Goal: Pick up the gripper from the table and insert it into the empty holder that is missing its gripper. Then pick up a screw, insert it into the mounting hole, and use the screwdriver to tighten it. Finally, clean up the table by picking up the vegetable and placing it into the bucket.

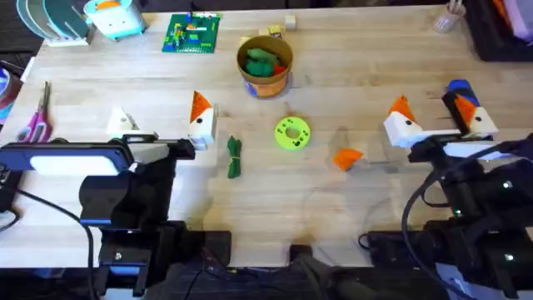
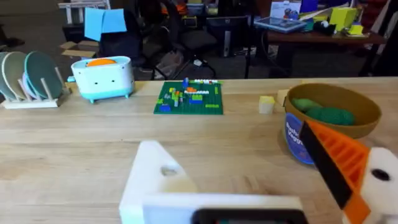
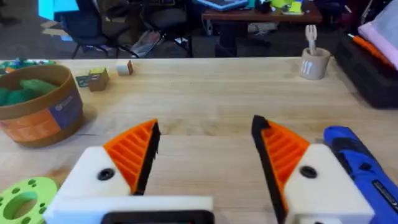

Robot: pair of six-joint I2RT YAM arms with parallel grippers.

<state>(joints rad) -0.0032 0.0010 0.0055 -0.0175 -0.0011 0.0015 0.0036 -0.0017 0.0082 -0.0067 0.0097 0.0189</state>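
The loose orange gripper (image 1: 347, 157) lies on the table (image 1: 350, 75) just left of the right end effector (image 1: 433, 121), which stands wide open and empty and is the nearer one.

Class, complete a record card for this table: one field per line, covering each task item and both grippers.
orange wedge: loose on the table, right of lime disc
holder: plain white, no orange pad
screwdriver: lying beside right gripper
vegetable: on the table, outside the bucket
bucket: upright, green items inside
left gripper: open
right gripper: open, holding nothing
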